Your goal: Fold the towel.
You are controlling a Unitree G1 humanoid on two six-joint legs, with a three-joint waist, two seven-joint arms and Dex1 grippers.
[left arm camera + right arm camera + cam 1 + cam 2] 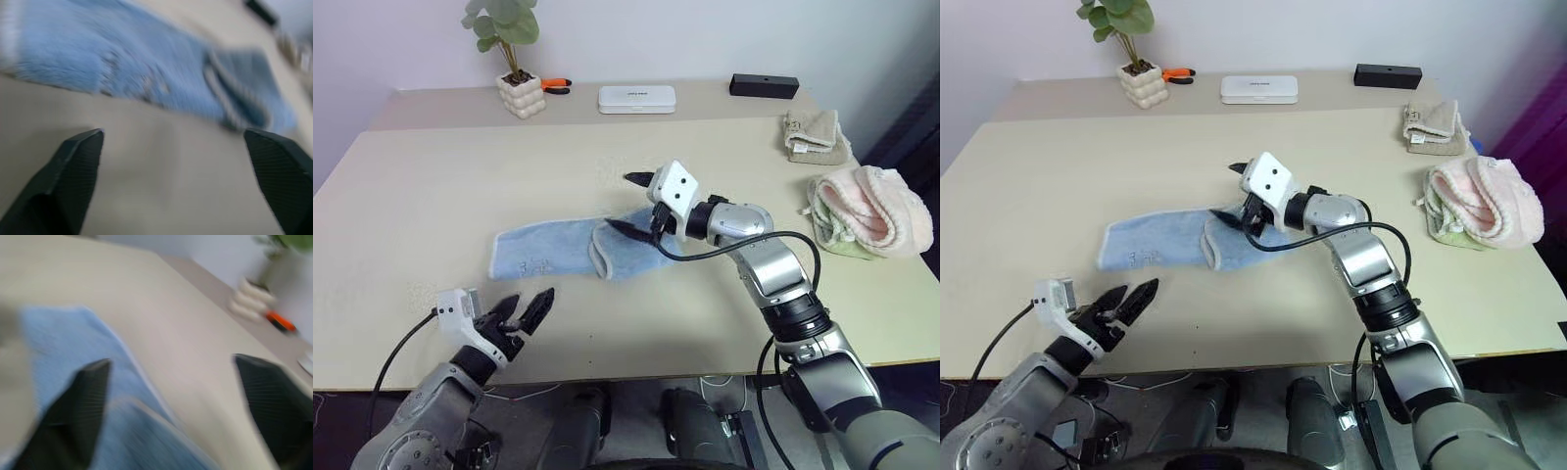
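Three towels lie on the tabletop (pixel 431 186). One light blue towel (pixel 563 251) sits at the centre of the frame, laid out as a long strip with its right end doubled back over itself, pale edging showing at the fold. One fluffy pink towel (pixel 873 208) is bundled at the right edge, resting on a greenish cloth that is mostly hidden beneath it. One small beige folded towel (pixel 817 135) lies in the upper right.

Along the far ledge at the top of the frame: one potted plant (pixel 513 61) in a knobbly white pot, its upper leaves cut off; one orange-handled tool (pixel 555 85) partly hidden behind the pot; one white flat case (pixel 636 98); one black box (pixel 764 86).

Two claws are present. The left claw (pixel 528 310), lower left, hangs over bare tabletop just in front of the blue towel, fingers spread, gripping nothing. The right claw (pixel 632 203), at centre, stands over the folded end of the blue towel, fingers wide apart and empty; whether the lower finger touches the cloth cannot be told.

A small dark mark (pixel 534 265) is printed near the blue towel's left end; it is not legible. Lettering on the white case is too small to read.
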